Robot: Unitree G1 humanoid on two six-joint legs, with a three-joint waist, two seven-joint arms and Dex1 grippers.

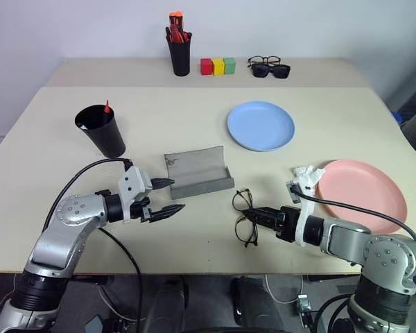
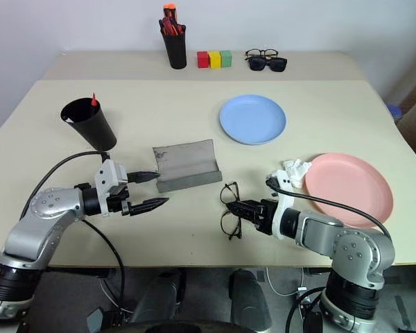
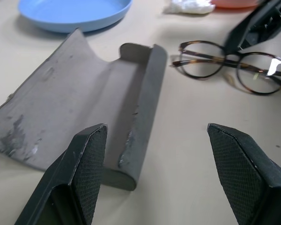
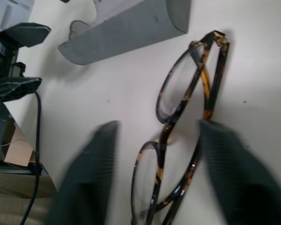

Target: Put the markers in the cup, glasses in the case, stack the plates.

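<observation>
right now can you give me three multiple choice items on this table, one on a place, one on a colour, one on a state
1. Where do the glasses lie?
A. inside the case
B. on the table between the case and the pink plate
C. on the blue plate

2. What colour is the plate nearest the right gripper?
A. pink
B. green
C. black

3. How is the case?
A. shut
B. open and empty
C. open with glasses in it

Answers:
1. B, the glasses rest on the table, to the right of the case and short of the pink plate.
2. A, the pink plate sits beside that arm; the blue plate lies farther back.
3. B, its flap lies flat and the trough holds nothing.
</observation>
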